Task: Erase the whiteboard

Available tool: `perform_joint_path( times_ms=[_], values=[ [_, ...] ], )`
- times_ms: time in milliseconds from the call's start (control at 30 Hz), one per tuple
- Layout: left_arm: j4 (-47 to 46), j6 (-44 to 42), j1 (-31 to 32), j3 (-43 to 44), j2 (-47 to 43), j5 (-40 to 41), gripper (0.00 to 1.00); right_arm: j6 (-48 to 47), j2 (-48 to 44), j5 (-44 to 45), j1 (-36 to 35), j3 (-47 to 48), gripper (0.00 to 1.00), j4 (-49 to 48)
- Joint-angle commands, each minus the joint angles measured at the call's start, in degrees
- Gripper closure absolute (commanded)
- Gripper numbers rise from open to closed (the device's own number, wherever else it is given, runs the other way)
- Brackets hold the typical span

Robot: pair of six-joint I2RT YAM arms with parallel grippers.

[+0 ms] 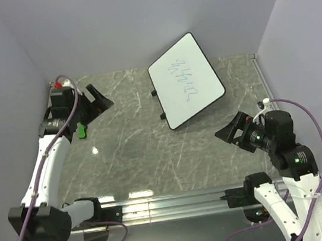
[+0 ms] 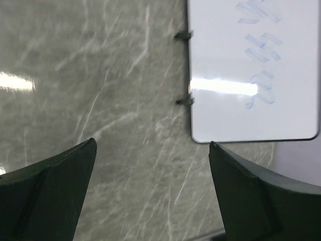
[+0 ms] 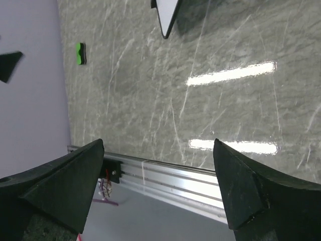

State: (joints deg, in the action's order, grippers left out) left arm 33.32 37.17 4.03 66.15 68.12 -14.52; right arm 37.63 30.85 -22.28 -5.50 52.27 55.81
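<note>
The whiteboard (image 1: 186, 80) lies tilted at the back middle of the marble table, with blue-green scribbles on it. It also shows in the left wrist view (image 2: 251, 70), and one corner of it shows in the right wrist view (image 3: 167, 15). A small green eraser (image 1: 81, 130) lies on the table at the left, also seen in the right wrist view (image 3: 80, 53). My left gripper (image 1: 95, 104) is open and empty just behind the eraser, its jaws (image 2: 152, 143) pointing toward the board. My right gripper (image 1: 231, 131) is open and empty, in front of the board's right part (image 3: 158, 141).
An aluminium rail (image 1: 167, 205) runs along the table's near edge, also in the right wrist view (image 3: 165, 178). Lilac walls (image 1: 134, 16) close in the left, back and right sides. The board stands on small black feet (image 2: 184, 100).
</note>
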Motion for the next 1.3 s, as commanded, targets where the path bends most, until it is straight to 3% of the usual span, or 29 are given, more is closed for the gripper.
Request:
perform_joint_path(
  times_ms=[0, 100, 200, 333, 500, 533, 767, 1267],
  values=[
    [2.1, 0.6, 2.2, 9.7, -7.4, 14.5, 0.01, -1.1, -1.0, -0.4, -1.3, 3.7, 0.04, 1.7],
    [-3.6, -1.3, 2.1, 2.8, -9.8, 13.0, 0.01, 1.4, -1.5, 0.7, -2.7, 3.5, 0.07, 1.6],
    [0.9, 0.3, 2.1, -0.1, -8.2, 17.3, 0.01, 3.2, -2.0, 0.7, -3.4, 1.3, 0.13, 1.1],
    [4.7, -2.0, 1.9, -2.5, -6.1, 24.9, 0.01, 1.1, -2.7, 5.0, -4.6, 2.9, 0.12, 4.0],
    [6.2, -9.3, -1.5, -2.4, 5.1, 23.1, 0.12, -6.9, -1.8, 11.0, -6.5, 6.6, 0.07, 6.6],
    [5.8, -9.5, -2.1, -2.5, 6.7, 22.4, 0.13, -7.2, -1.8, 11.8, -6.6, 7.2, 0.01, 6.8],
    [1.9, -11.6, -5.8, 0.3, 18.6, 21.9, 0.05, -8.9, 2.1, 8.4, -7.4, 5.6, 0.0, 5.0],
    [-3.3, -20.4, -11.6, 7.5, 35.3, 21.5, 0.11, -8.3, 13.4, 7.1, -7.4, 5.8, 0.01, -2.1]
  ],
)
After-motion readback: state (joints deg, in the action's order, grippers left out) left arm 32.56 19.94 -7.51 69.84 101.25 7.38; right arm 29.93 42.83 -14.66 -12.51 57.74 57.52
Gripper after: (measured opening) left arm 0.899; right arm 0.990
